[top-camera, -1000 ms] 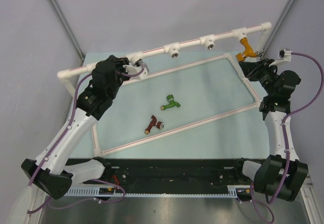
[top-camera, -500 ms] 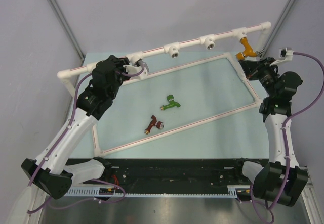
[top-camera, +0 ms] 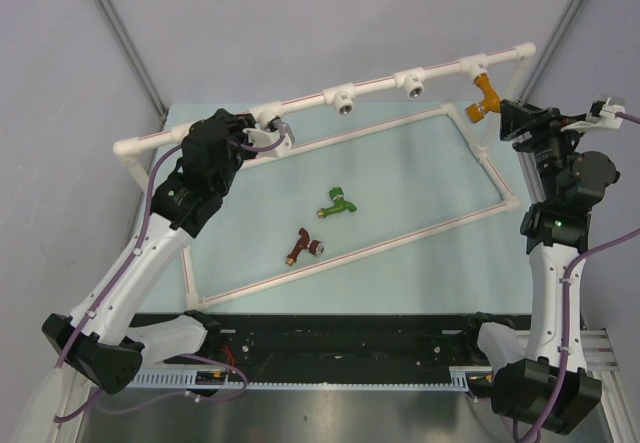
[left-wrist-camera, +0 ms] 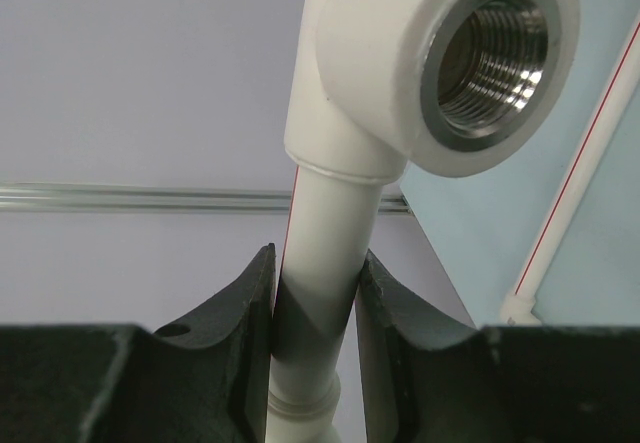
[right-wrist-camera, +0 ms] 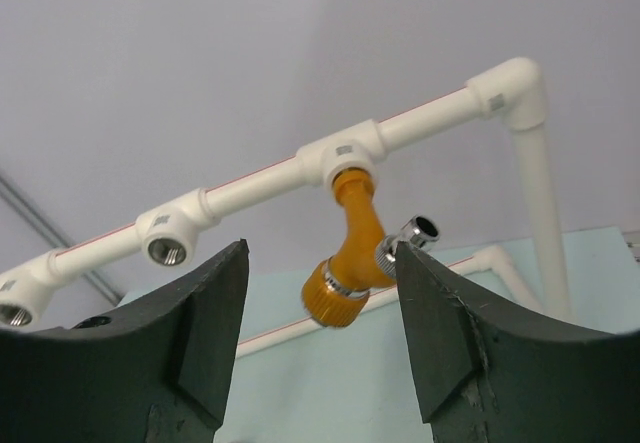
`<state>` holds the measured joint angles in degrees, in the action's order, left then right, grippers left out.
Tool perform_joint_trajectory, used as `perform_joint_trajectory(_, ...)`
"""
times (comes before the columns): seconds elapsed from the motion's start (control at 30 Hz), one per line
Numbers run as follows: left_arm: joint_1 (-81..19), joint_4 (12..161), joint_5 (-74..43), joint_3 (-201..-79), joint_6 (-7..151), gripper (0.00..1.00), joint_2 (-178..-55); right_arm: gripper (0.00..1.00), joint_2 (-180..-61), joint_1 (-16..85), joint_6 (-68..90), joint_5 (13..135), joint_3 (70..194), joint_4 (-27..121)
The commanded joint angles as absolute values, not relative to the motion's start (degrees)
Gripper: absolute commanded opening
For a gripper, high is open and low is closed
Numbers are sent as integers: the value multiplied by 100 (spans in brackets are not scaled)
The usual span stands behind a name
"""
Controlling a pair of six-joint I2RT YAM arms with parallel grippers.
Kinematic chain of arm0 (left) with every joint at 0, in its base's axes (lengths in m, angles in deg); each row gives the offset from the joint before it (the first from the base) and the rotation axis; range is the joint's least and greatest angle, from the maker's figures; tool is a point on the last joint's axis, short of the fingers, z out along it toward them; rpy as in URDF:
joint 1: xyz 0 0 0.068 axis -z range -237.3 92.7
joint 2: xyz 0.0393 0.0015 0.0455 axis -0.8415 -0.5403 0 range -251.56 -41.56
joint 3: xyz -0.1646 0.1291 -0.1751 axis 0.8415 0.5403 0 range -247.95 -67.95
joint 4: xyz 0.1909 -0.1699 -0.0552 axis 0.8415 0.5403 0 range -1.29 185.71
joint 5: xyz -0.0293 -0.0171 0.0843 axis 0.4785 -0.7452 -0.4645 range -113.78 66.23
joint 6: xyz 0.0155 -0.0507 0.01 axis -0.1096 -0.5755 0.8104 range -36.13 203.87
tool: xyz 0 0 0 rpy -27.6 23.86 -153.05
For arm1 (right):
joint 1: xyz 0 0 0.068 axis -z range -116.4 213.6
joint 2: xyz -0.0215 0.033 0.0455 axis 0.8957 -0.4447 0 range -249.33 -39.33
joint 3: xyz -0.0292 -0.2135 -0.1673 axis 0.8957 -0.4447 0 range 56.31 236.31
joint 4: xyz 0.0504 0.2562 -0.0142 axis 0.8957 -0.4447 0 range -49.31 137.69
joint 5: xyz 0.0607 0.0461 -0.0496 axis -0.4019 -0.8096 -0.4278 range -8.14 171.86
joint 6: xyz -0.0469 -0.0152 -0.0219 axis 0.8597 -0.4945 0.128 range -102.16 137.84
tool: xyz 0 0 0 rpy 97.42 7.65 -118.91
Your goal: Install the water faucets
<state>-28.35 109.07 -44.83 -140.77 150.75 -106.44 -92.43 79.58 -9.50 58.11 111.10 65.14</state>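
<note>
Three water faucets are counted on the work surface: one orange-yellow faucet (top-camera: 484, 97), one green faucet (top-camera: 337, 203) and one dark red-brown faucet (top-camera: 302, 247). One white pipe frame (top-camera: 380, 85) shows four tees along its top rail in the overhead view. Two robot arms are present, one left arm (top-camera: 150, 253) and one right arm (top-camera: 548, 273).

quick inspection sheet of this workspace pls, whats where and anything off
surface: pale green mat, white pipe frame on it
job's things: orange faucet seated in rightmost tee; green faucet and red-brown faucet lying loose on mat, apart
clutter: nothing seen
grippers: left claw shut on the frame's pipe beside an empty socket; right claw open, clear of orange faucet
cables: purple cables along both arms
surroundings: grey walls, metal struts
</note>
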Motion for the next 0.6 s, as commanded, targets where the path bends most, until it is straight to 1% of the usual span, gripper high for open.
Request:
perform_joint_trajectory(0.0, -2829, 11130, -4285, -14151, 14522, 0, -10695, 65, -9443, 8082, -862, 6252, 11555, 6254)
perform_joint_trajectory(0.13, -2829, 11130, -4294, -14143, 14522, 0, -10686, 65, -9716, 8100, -871, 6419, 11766, 6070)
perform_joint_trajectory(0.33, -2821, 11130, -4285, -14143, 14531, 0, -10704, 65, -10173, 8170, -1187, 6218, 11898, 6069)
perform_joint_trajectory(0.4, -2821, 11130, -4293, -14151, 14522, 0, -10712, 62, -10252, 8170, -1353, 6235, 11898, 6087)
perform_joint_trajectory(0.43, -2821, 11130, -4294, -14143, 14522, 0, -10712, 60, -10261, 8170, -1424, 6305, 11898, 6078)
perform_joint_trajectory(0.47, -2821, 11130, -4294, -14151, 14522, 0, -10712, 52, -10287, 8170, -1468, 6331, 11898, 6070)
perform_joint_trajectory(0.53, -2821, 11130, -4294, -14143, 14522, 0, -10712, 43, -10340, 8196, -1669, 6419, 11898, 6034)
perform_joint_trajectory(0.57, -2821, 11121, -4285, -14143, 14531, 0, -10721, 30, -10358, 8214, -1749, 6420, 11898, 6026)
